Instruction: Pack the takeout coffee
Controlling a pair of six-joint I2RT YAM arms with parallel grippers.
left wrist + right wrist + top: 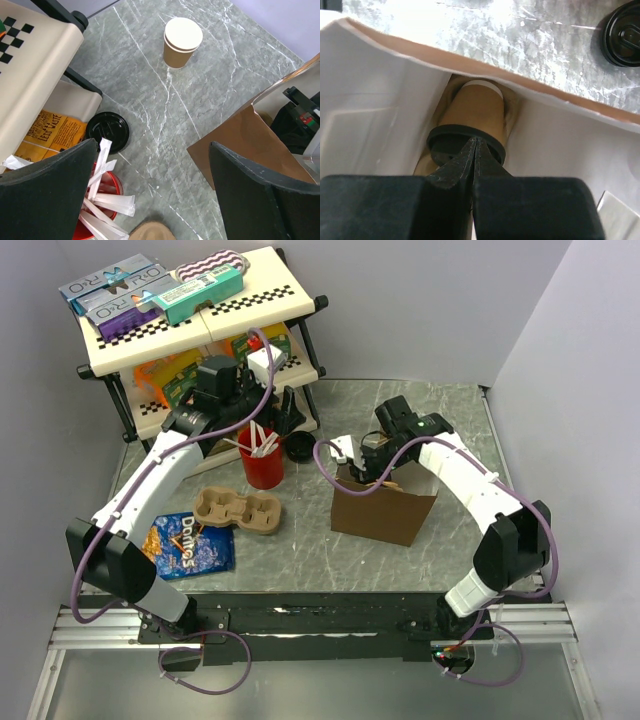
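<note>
The takeout coffee point(476, 106), a tan cup with a black lid, sits inside the brown paper bag point(385, 508), its lid toward the right wrist camera. My right gripper point(476, 140) is shut, reaching down into the bag's mouth with its tips right at the lid; I cannot tell if they touch it. In the top view the right gripper point(372, 458) is at the bag's top edge and the cup is hidden. My left gripper point(152, 150) is open and empty, above the table near the red cup.
A tan cup point(183, 41) with a white lid stands on the table. A loose black lid point(107, 131) lies by the shelf point(190, 315). The red cup of white sticks point(262, 462), a pulp cup carrier point(238, 510) and a Doritos bag point(188, 543) sit left of the bag.
</note>
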